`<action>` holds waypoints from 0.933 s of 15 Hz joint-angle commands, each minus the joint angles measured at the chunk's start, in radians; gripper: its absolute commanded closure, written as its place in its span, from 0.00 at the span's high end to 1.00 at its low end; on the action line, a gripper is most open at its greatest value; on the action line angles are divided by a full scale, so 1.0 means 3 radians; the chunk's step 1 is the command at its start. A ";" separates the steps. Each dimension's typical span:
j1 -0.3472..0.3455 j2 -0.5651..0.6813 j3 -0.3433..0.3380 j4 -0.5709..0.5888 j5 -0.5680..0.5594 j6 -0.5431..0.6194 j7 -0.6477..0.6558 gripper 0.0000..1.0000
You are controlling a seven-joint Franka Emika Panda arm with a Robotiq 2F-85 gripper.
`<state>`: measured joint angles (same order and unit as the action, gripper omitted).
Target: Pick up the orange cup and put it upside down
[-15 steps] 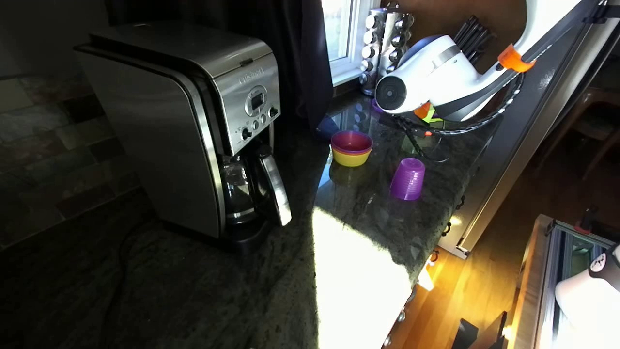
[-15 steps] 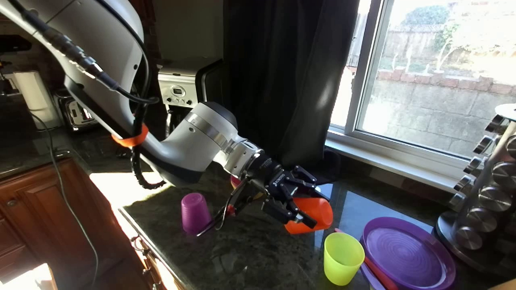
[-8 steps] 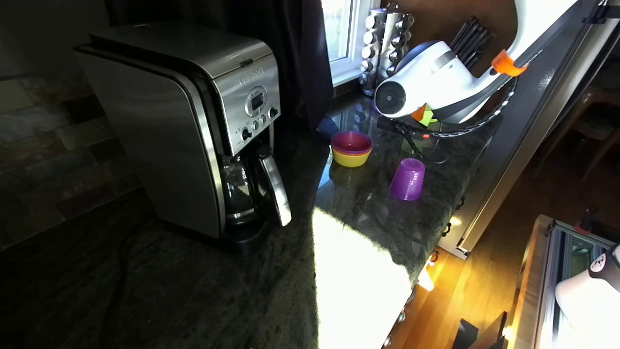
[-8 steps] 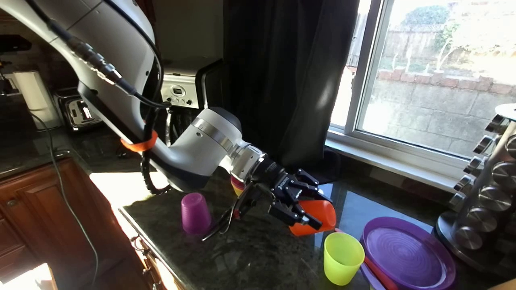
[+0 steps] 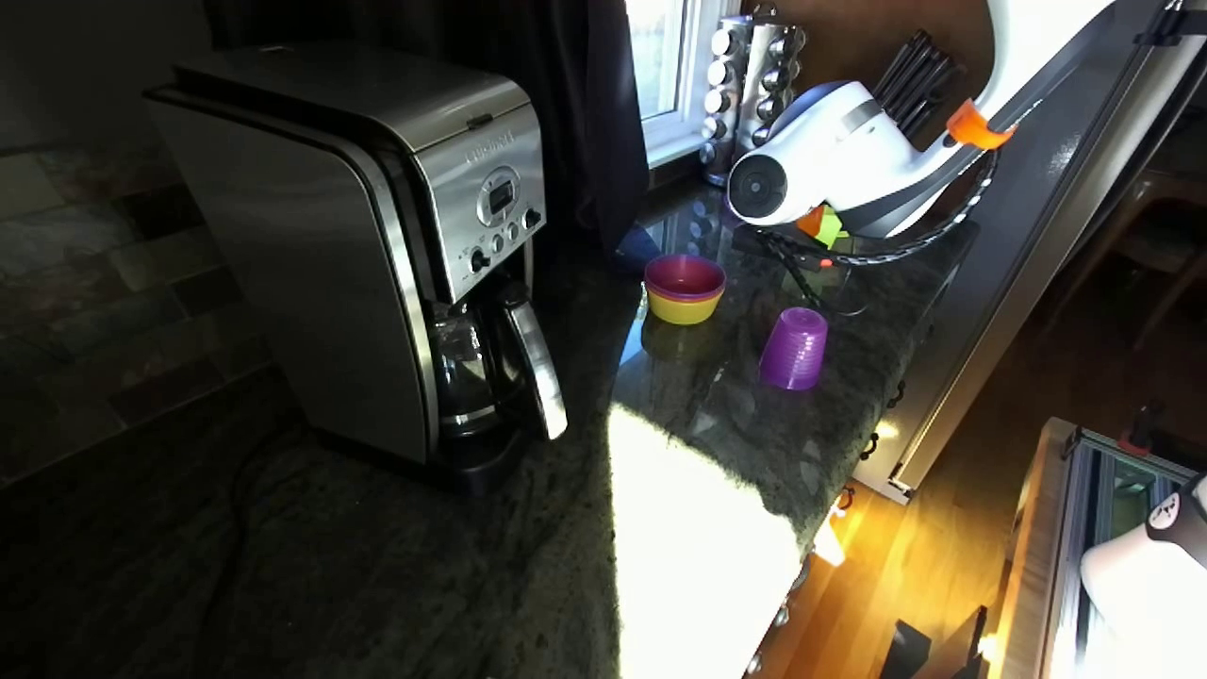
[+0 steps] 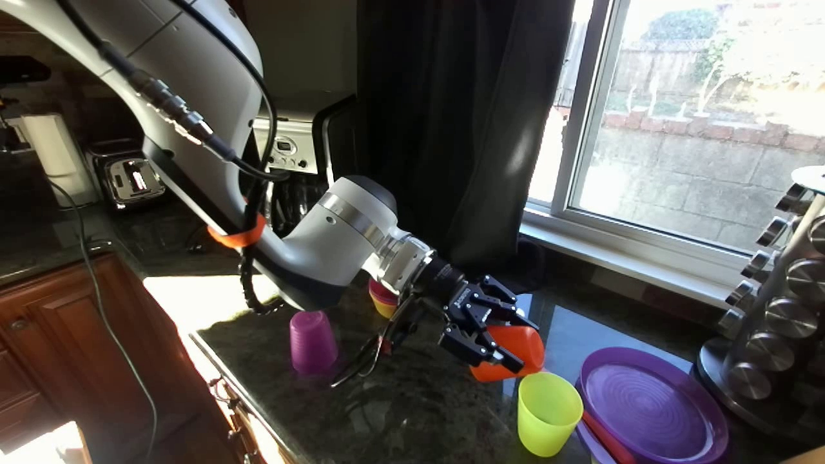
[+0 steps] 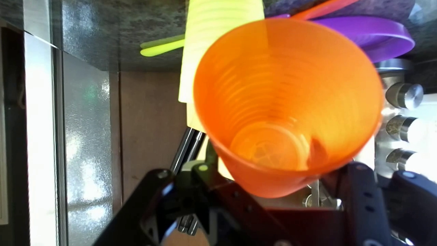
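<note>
I had my black two-fingered gripper [image 6: 526,347] clenched on the small, tapered, bright-orange plastic cup [image 6: 515,341] at the end of the white-and-grey robot arm [image 6: 335,238]. In an exterior view the cup was on its side between the fingers [image 6: 509,361], its base toward 3 o'clock; whether it touched anything beneath, I could not tell. In the wrist view its round mouth faced me, and I saw the ribbed wall and the base inside.

A translucent yellow-green plastic cup [image 6: 549,415] stood upright at 5 o'clock from the orange cup, just beside it. At 4 o'clock, farther out, lay a round purple plastic plate [image 6: 651,406] with a raised rim, and at 3 o'clock, well apart, stood the tall metal rack [image 6: 809,179] of silver-capped jars [image 6: 769,352]. At 9 o'clock a ribbed purple plastic cup [image 6: 312,341] sat bottom up on the dark, polished stone counter [image 6: 412,419]; at 10 o'clock, partly hidden by the arm, showed a nested stack of round plastic bowls [image 5: 686,311], yellow outside and red within.

From an exterior view I made out a sliver of the orange cup behind the arm. There the purple cup was at 4 o'clock from the bowls, near them, and the boxy brushed-steel coffee maker [image 5: 330,236] at 9 o'clock, well apart.
</note>
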<state>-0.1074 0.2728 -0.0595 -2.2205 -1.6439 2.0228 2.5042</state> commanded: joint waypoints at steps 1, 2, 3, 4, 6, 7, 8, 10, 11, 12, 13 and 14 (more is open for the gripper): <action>-0.0045 0.0046 -0.0003 0.0064 0.0058 0.0065 -0.0062 0.43; -0.0047 0.0050 -0.0002 0.0072 0.0090 0.0045 -0.0068 0.43; -0.0051 0.0047 -0.0001 0.0076 0.0128 0.0036 -0.0079 0.43; -0.0053 0.0042 0.0001 0.0078 0.0161 0.0030 -0.0082 0.43; -0.0054 0.0040 0.0002 0.0085 0.0213 0.0017 -0.0092 0.43; -0.0048 0.0046 0.0003 0.0089 0.0237 0.0000 -0.0091 0.43; -0.0045 0.0051 0.0002 0.0092 0.0255 -0.0003 -0.0098 0.43; -0.0041 0.0057 -0.0001 0.0096 0.0278 -0.0012 -0.0102 0.80; -0.0039 0.0059 -0.0002 0.0096 0.0285 -0.0017 -0.0102 0.86; -0.0039 0.0057 -0.0003 0.0094 0.0293 -0.0015 -0.0106 0.97; -0.0040 0.0054 -0.0004 0.0092 0.0295 -0.0009 -0.0110 1.00; -0.0039 0.0051 -0.0004 0.0090 0.0296 -0.0008 -0.0114 1.00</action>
<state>-0.1181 0.2814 -0.0597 -2.1995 -1.5759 2.0219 2.4846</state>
